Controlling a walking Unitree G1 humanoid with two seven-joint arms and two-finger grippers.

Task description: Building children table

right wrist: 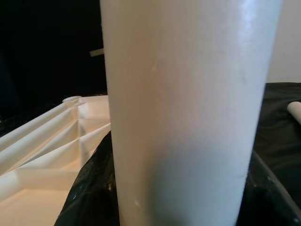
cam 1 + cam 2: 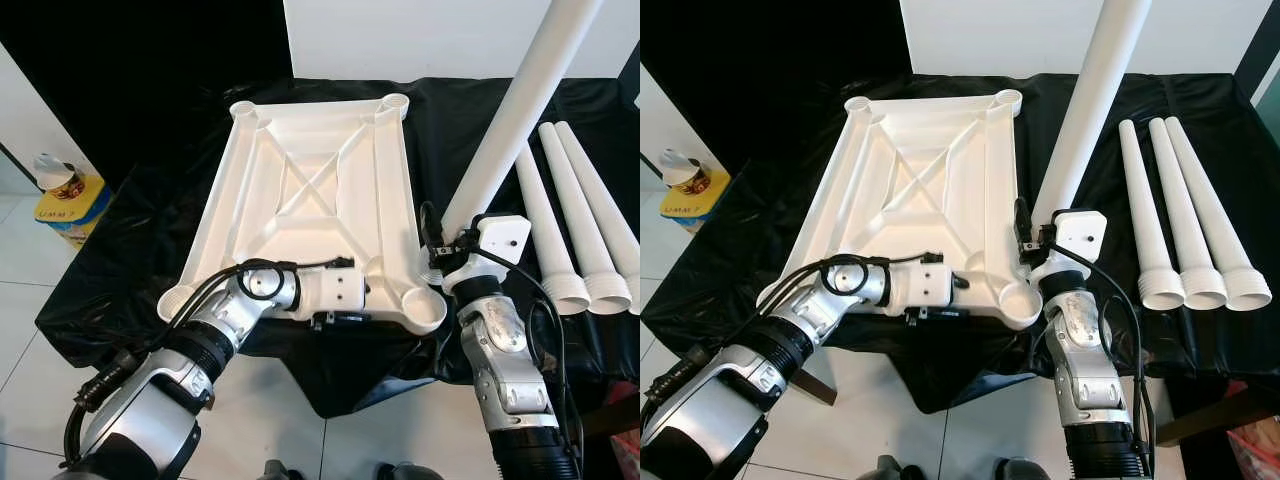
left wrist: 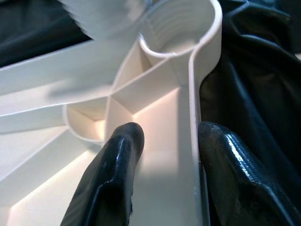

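My left gripper [image 3: 162, 155] is open astride the near rim of the upturned white tabletop [image 2: 320, 190], one finger inside the wall, the other outside against the black cloth [image 2: 150, 240]. Just beyond my fingertips sits the near corner socket [image 3: 181, 35], ribbed inside and empty. My right gripper [image 2: 452, 245] is clamped around the thick lower end of a white table leg [image 2: 520, 100], which rises steeply up and away from that hand, its foot just above and beside the same socket [image 2: 425, 300]. Three more legs [image 2: 580, 220] lie side by side on the cloth, out past my right hand.

The step in hand looks like seating this leg, and I judge several things could spoil it. The leg is tilted, not square to the socket; if I push down like this the threads may cross or the foot may jam on the rim. The leg is long and I hold it only at the bottom, so its weight could lever it round in my fingers. My left fingers only straddle a thin wall near the table's edge; a hard sideways shove from the leg could slide the tabletop on the slick cloth or tip its near corner off the edge.
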